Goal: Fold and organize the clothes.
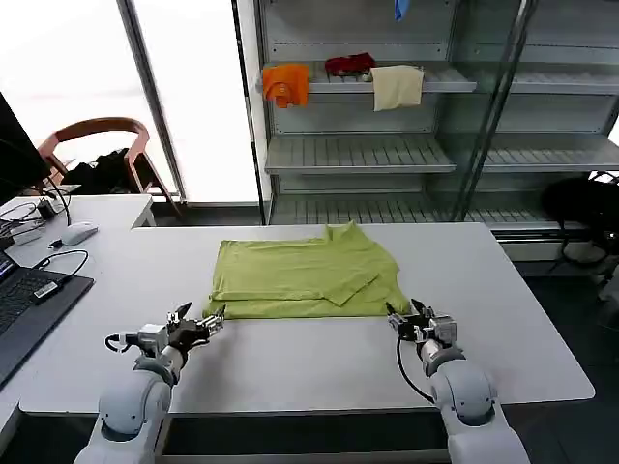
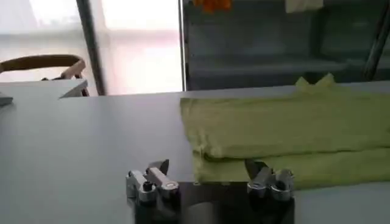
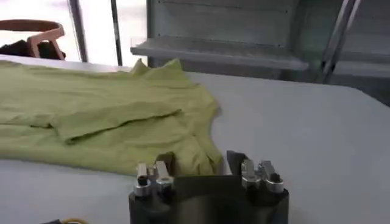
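Observation:
The lime yellow-green T-shirt [image 1: 305, 275] lies flat in the middle of the white table [image 1: 290, 372], its sides folded in and a sleeve lying across the top. My left gripper [image 1: 203, 317] sits low on the table at the shirt's near left corner. In the left wrist view that gripper [image 2: 207, 170] is open, and the shirt's [image 2: 286, 131] corner edge lies between its fingertips [image 2: 159, 167]. My right gripper [image 1: 406, 314] is at the near right corner. It is open [image 3: 201, 161], with the hem of the shirt [image 3: 103, 115] between its fingers [image 3: 236, 159].
A laptop [image 1: 24, 300], a mouse [image 1: 77, 232] and cables lie on the left desk. Behind the table a metal shelf [image 1: 358, 155] carries an orange cloth [image 1: 286, 84], a red cloth [image 1: 349, 65] and a cream cloth [image 1: 397, 86]. A chair [image 1: 97, 145] stands at back left.

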### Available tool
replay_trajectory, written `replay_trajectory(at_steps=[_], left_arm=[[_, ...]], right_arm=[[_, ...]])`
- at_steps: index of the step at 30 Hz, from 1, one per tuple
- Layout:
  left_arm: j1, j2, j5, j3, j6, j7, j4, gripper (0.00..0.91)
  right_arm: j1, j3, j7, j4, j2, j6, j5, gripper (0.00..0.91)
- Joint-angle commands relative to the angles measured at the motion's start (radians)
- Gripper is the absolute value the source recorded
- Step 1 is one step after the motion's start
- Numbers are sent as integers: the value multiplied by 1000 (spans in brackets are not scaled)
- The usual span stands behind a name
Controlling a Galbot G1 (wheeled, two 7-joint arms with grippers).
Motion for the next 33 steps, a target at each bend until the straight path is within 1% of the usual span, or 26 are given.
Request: replay_trajectory(at_steps=[1,18,23,26,30,33], left_arm=[[3,0,8,2,0,6,13,10],[4,8,12,6,-2,31,31,0],[27,13,10,-13,-8,43,-7,0],[79,24,-7,-43,-8,54,-67,0],[216,48,-49,-107,-2,71,-189,0],[328,70,-83,-155,-1,67,-281,0]], right_arm=[[-15,5,-1,-2,-5,-1,-1,0],[-6,-4,-5,31,-3,-2,5,0],[-32,-6,4,64,-4,-3,25,0],[-92,-7,22,144,2,-5,43,0],[-224,-36,53,290,5,-6,31,0],[-310,-50,72,357,15,-7,16,0]])
